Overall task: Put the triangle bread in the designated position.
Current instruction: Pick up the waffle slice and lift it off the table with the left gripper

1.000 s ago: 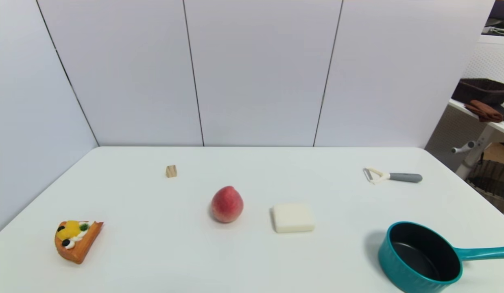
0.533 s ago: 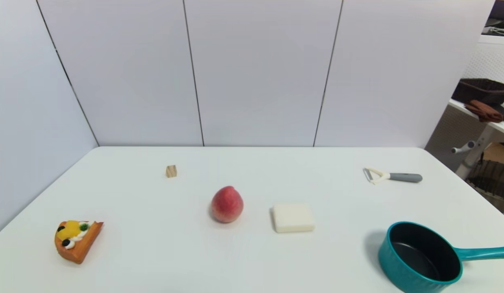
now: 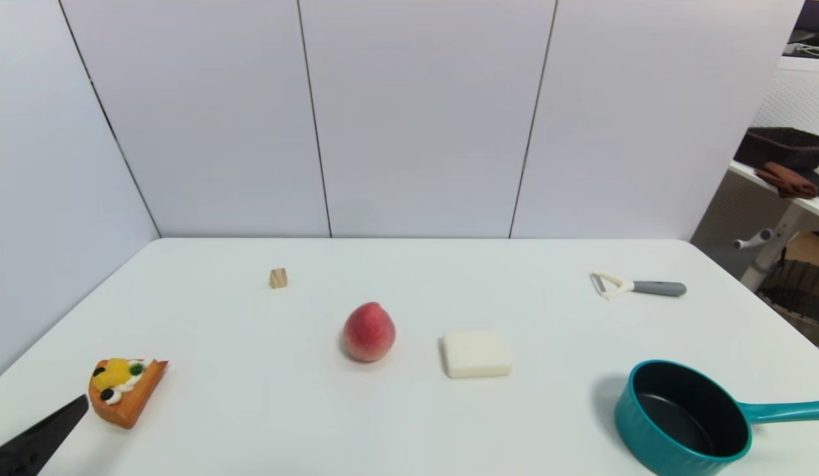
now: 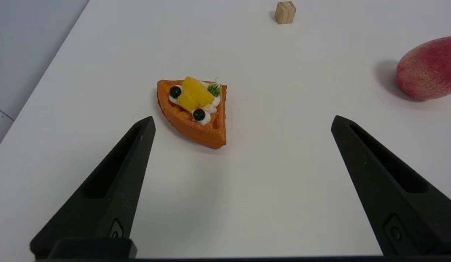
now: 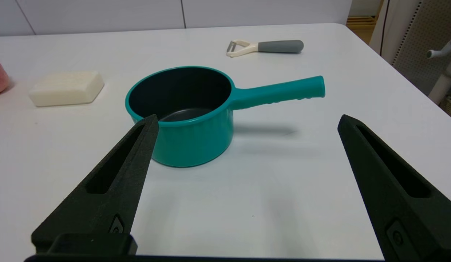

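Note:
The triangle bread (image 3: 126, 390) is an orange-brown wedge topped with yellow fruit, white cream and dark berries, lying flat at the table's near left. In the left wrist view the triangle bread (image 4: 194, 109) sits just beyond my left gripper (image 4: 242, 118), closer to one finger than the other and touching neither. That gripper is open and holds nothing. In the head view only one of its black fingers (image 3: 42, 433) shows, at the lower left corner just short of the bread. My right gripper (image 5: 247, 116) is open and empty, low in front of the teal pot (image 5: 181, 112).
A peach (image 3: 369, 332) stands mid-table with a white rectangular block (image 3: 476, 354) to its right. A small wooden cube (image 3: 278, 278) lies farther back left, a peeler (image 3: 637, 286) at the back right. The teal pot (image 3: 687, 420) sits near right, handle pointing right.
A black finger of my left gripper has come into the head view at the lower left, close to the triangle bread. The objects on the table have not moved.

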Controlling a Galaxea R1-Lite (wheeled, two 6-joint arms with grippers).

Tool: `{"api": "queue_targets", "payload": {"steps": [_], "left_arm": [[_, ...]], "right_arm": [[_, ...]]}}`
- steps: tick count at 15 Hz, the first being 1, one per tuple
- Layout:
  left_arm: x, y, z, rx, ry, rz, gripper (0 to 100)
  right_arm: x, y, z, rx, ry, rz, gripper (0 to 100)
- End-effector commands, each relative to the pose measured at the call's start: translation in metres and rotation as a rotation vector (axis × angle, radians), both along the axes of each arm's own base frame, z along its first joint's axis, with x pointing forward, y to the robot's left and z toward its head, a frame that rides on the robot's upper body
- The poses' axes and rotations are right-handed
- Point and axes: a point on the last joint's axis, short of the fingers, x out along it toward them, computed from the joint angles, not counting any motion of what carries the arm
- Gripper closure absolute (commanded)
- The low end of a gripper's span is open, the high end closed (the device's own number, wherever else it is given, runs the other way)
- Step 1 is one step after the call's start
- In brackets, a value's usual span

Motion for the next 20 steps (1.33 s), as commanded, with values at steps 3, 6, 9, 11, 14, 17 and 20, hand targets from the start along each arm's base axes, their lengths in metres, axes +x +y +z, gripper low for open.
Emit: {"api": "queue_targets", "payload": {"steps": [3, 6, 9, 11, 14, 17, 20], "left_arm": [[0.102, 0.003, 0.012, 0.025, 0.279, 0.059, 0], [0.116, 0.005, -0.001, 0.002, 0.36, 0.117, 0], [0.13, 0.005, -0.015, -0.012, 0.442, 0.131, 0], [0.136, 0.005, -0.022, -0.033, 0.481, 0.143, 0], [0.141, 0.01, -0.029, -0.06, 0.516, 0.182, 0], [0.146, 0.014, -0.037, -0.066, 0.558, 0.2, 0], [0.15, 0.015, -0.042, -0.066, 0.592, 0.204, 0]], "right_arm": [[0.0, 0.0, 0.0, 0.0, 0.001, 0.0, 0], [0.0, 0.0, 0.0, 0.0, 0.001, 0.0, 0], [0.0, 0.0, 0.0, 0.0, 0.001, 0.0, 0], [0.0, 0.0, 0.0, -0.003, 0.001, 0.0, 0], [0.0, 0.0, 0.0, 0.0, 0.001, 0.0, 0], [0.0, 0.0, 0.0, 0.0, 0.001, 0.0, 0], [0.0, 0.0, 0.0, 0.0, 0.001, 0.0, 0]]}}
